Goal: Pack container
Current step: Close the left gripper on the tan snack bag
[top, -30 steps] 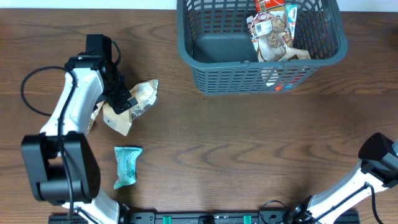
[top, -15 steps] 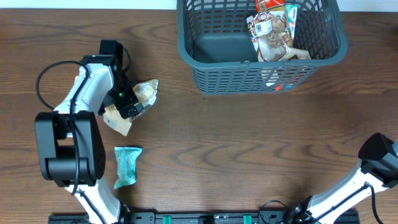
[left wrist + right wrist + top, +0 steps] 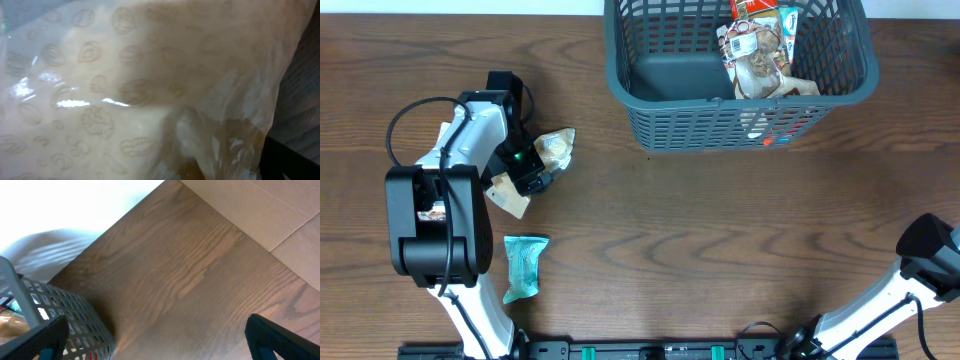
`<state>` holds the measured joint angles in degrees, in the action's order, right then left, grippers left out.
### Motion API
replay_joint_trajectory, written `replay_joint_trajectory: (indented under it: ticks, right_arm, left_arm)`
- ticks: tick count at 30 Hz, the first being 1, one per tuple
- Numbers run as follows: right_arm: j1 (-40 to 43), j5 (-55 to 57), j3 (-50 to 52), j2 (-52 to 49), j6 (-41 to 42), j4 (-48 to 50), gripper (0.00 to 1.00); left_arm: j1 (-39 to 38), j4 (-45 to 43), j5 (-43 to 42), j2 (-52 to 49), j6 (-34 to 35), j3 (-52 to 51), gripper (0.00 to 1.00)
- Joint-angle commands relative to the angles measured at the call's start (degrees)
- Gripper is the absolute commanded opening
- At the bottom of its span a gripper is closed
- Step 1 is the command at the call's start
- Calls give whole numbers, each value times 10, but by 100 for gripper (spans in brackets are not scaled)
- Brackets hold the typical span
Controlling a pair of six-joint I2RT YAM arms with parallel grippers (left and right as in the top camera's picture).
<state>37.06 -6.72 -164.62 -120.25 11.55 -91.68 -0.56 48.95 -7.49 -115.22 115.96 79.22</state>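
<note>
The wooden table is carrying everything. The container is sitting at its far edge, right of centre, and is holding several snack packets bunched in its right half. The left arm is bending over the table's left side, well apart from the container, while the right arm is resting at the near right corner. A tan translucent packet is lying under the left gripper, whose jaws are standing spread wide and pressing down over it without clamping it. A teal packet is lying nearer the front edge. The right gripper is hanging released, its fingers wide apart and nothing sitting between them.
</note>
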Motion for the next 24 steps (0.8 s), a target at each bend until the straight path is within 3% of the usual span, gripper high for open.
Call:
replay_joint_trajectory:
  ticks: [1, 17, 19, 21, 24]
  right_arm:
    - [2, -4, -4, 9, 4, -1, 99]
    - [2, -4, -4, 9, 4, -1, 99]
    - [2, -4, -4, 9, 4, -1, 99]
    - [2, -4, -4, 9, 4, -1, 99]
    - [2, -4, -4, 9, 4, -1, 99]
  left_arm:
    - [2, 10, 20, -8, 36, 10, 99]
    - [1, 22, 4, -52, 33, 10, 100]
    - [0, 19, 4, -52, 33, 10, 87]
    - [-2, 17, 2, -52, 32, 10, 57]
    - [-2, 15, -8, -52, 33, 10, 6]
